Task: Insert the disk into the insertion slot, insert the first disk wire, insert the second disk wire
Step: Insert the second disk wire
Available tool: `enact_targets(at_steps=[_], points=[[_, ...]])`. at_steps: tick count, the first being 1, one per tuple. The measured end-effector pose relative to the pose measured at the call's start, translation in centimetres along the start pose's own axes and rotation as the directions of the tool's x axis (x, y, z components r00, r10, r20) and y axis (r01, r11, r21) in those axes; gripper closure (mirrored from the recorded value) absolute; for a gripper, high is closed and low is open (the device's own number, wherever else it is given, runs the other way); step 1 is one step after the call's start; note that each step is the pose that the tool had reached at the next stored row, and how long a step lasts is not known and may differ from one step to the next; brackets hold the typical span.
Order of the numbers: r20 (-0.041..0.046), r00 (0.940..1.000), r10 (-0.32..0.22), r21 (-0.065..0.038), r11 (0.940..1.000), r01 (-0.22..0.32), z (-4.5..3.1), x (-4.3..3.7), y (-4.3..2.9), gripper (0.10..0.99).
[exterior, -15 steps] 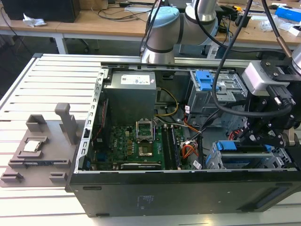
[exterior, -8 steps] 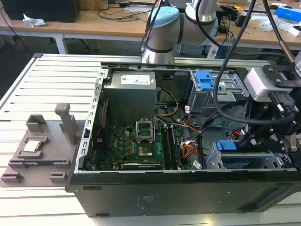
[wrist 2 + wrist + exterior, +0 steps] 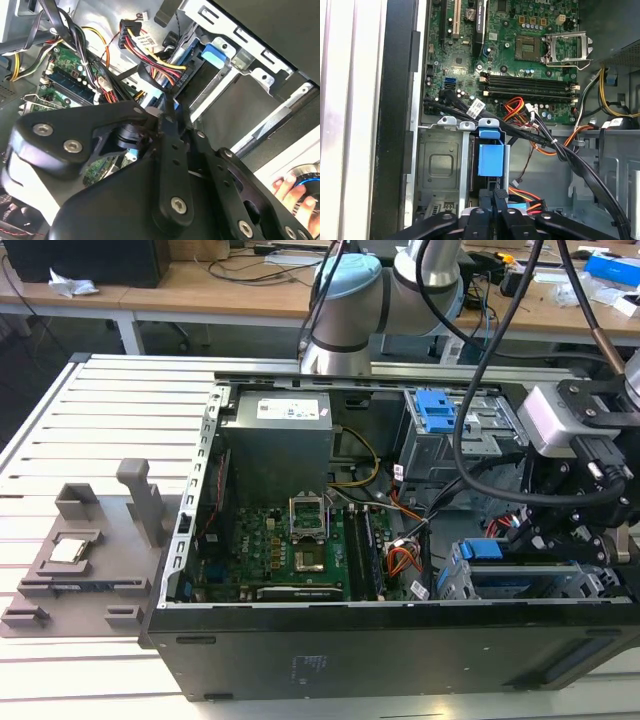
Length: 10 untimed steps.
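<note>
In the exterior view the claw (image 3: 540,530) hangs inside the open computer case (image 3: 300,640), low at the view's right, just above the silver insertion slot (image 3: 530,585) with the blue-framed disk (image 3: 487,550) in it. In the first wrist view its fingertips (image 3: 496,200) sit almost closed (most likely on something thin) beside the disk's blue bracket (image 3: 491,157).

No print can be made out: the white label (image 3: 293,408) on the power supply (image 3: 275,445) and the tag (image 3: 476,106) on the cables are unreadable.
</note>
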<state>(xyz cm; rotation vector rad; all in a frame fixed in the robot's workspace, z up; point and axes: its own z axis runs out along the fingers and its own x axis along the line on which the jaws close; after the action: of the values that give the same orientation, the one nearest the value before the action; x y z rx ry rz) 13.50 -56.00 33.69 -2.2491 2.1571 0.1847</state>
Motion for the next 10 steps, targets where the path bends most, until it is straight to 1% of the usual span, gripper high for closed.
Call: enact_targets(at_steps=[1,2,3,4,6,7,8,9,10], points=[[0.0009,1.0000,0.000,0.000,1.0000,0.000,-0.08,-0.02,0.01,0.867],[0.0022,1.0000,0.000,0.000,1.0000,0.000,-0.53,-0.06,0.04,0.867],[0.0002,1.0000,0.000,0.000,1.0000,0.000,-1.23,-0.13,0.09,0.867],[0.0003,1.0000,0.000,0.000,1.0000,0.000,-1.59,-0.18,0.11,0.867],[0.0004,1.0000,0.000,0.000,1.0000,0.000,-1.90,-0.33,0.13,0.867],[0.0000,1.0000,0.000,0.000,1.0000,0.000,-2.06,-0.41,0.14,0.878],[0.0003,1.0000,0.000,0.000,1.0000,0.000,-2.32,-0.51,0.15,0.949],[0.0002,1.0000,0.000,0.000,1.0000,0.000,-2.65,-0.62,0.17,0.980],[0.0003,1.0000,0.000,0.000,1.0000,0.000,-2.92,-0.66,0.18,0.980]])
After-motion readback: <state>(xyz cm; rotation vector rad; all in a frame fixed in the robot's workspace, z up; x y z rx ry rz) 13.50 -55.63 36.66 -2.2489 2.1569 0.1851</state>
